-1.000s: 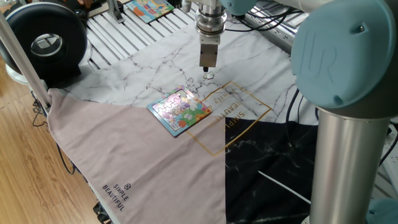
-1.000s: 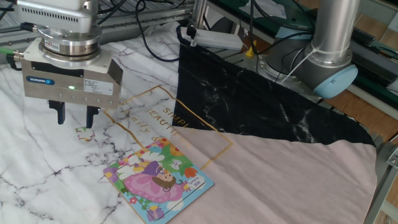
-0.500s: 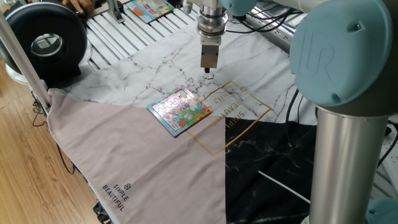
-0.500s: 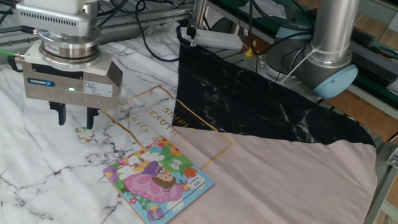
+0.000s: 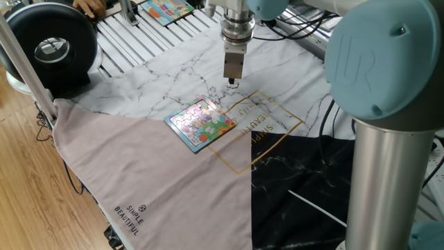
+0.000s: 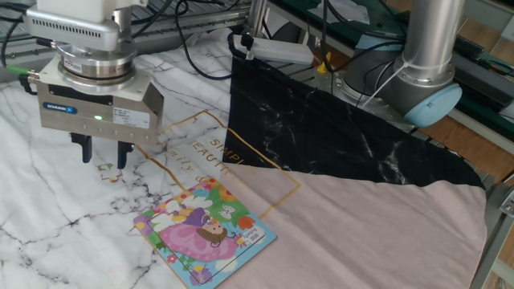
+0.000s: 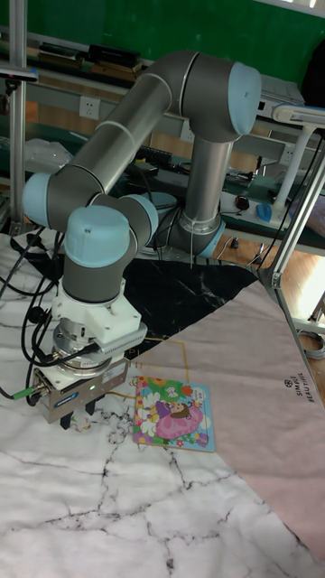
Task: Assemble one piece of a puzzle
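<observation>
Gripper (image 6: 104, 152) first: the grey two-finger tool on the big blue-and-silver robot arm (image 7: 135, 172) hangs low over the white marble-look cloth (image 6: 48, 209), and its two dark fingers (image 6: 87, 148) stand a little apart with nothing between them.

The small square puzzle board with a blue rim and a pink and green cartoon picture (image 6: 205, 233) lies flat on the cloth, near the gripper but not touching it. The tiny pale whitish-grey jigsaw piece (image 6: 105, 168) lies on the cloth just under the fingertips. It is very small in these views, so I cannot tell if the fingers touch it yet; it looks like they do not.

I think the step in hand is reaching for the piece. Next, the gripper would need to go down a little, with one finger on each side of the piece, and pinch it gently. Then it could carry it over to the gap in the board.
</observation>
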Robot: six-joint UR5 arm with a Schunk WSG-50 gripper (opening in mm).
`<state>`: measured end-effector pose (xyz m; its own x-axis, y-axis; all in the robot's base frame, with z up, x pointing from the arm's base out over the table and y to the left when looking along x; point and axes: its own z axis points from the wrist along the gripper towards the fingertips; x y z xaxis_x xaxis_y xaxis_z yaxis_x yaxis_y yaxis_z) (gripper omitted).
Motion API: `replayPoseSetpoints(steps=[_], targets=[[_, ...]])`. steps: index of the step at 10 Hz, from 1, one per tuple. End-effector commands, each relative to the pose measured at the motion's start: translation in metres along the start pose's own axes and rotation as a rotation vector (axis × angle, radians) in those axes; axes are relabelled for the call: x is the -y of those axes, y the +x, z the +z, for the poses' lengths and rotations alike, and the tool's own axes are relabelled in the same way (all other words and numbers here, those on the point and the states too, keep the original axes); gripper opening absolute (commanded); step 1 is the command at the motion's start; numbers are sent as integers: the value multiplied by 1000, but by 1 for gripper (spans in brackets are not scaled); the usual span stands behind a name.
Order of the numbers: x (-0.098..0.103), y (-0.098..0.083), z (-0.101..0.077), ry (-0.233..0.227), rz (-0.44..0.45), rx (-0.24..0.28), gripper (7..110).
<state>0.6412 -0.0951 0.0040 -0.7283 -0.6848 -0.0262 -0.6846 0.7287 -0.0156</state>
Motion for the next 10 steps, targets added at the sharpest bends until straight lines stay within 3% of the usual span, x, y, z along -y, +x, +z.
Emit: replayPoseSetpoints(steps=[1, 10], targets=[[-4, -1, 6, 0, 28, 22, 44], [0, -3, 11, 16, 33, 28, 44]])
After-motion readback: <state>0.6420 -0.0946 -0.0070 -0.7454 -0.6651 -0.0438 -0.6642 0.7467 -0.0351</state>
